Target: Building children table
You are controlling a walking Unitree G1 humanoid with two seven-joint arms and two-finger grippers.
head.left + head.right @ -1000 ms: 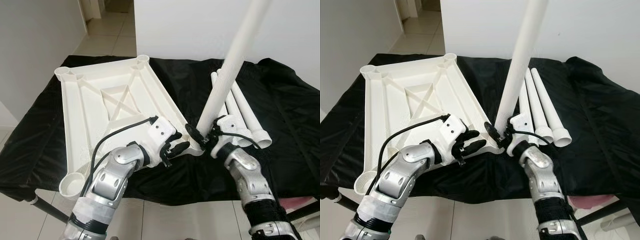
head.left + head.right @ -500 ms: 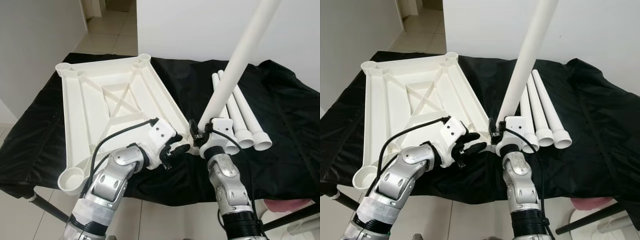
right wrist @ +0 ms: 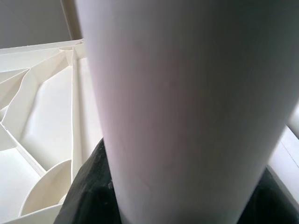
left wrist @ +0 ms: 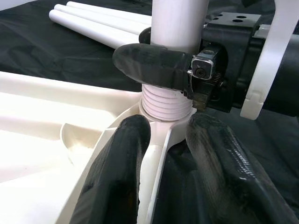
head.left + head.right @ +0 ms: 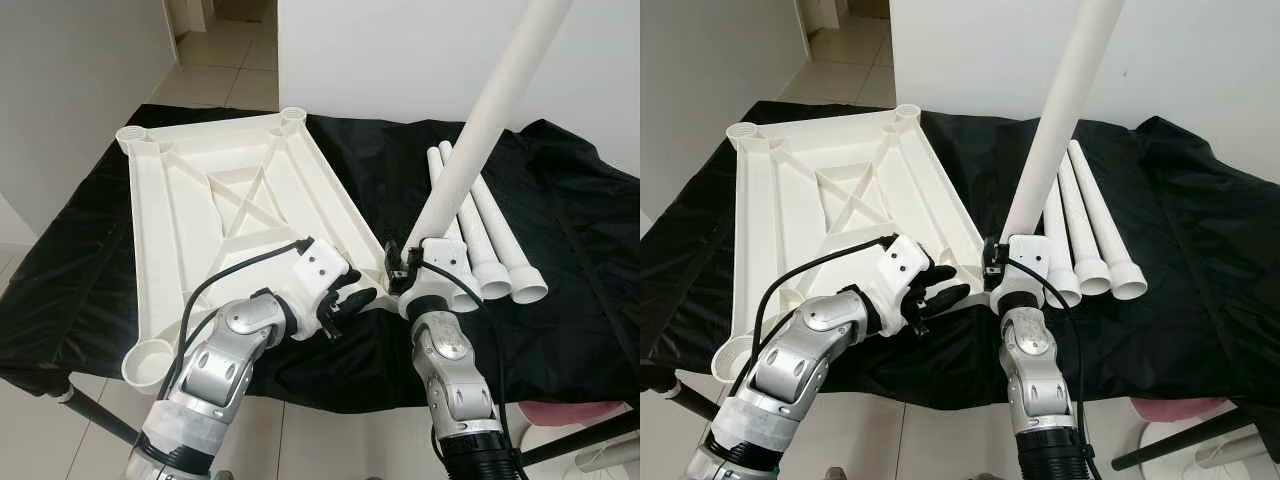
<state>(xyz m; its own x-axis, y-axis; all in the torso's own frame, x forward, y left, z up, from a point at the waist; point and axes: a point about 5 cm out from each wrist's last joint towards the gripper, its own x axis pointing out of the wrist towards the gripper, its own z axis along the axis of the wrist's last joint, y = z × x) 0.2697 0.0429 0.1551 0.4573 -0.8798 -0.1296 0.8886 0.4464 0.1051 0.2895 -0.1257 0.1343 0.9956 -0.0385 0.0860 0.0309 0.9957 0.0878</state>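
White plastic tabletop (image 5: 230, 200) lies underside-up on the black-draped counter (image 5: 570, 330). The right gripper (image 5: 400, 275) pinches one tilted leg (image 5: 470, 160) at the near right corner socket; the left wrist view reveals its threaded end (image 4: 166, 100) (partly seated). Left gripper (image 5: 350, 298) fingers straddle that corner. Three spare legs (image 5: 485, 240) lie right.

A table covered with a black cloth (image 5: 90, 270) carries a white tabletop (image 5: 190, 225) lying upside down on its left part and three white legs (image 5: 490, 235) lying side by side on its right part, well apart from the tabletop.
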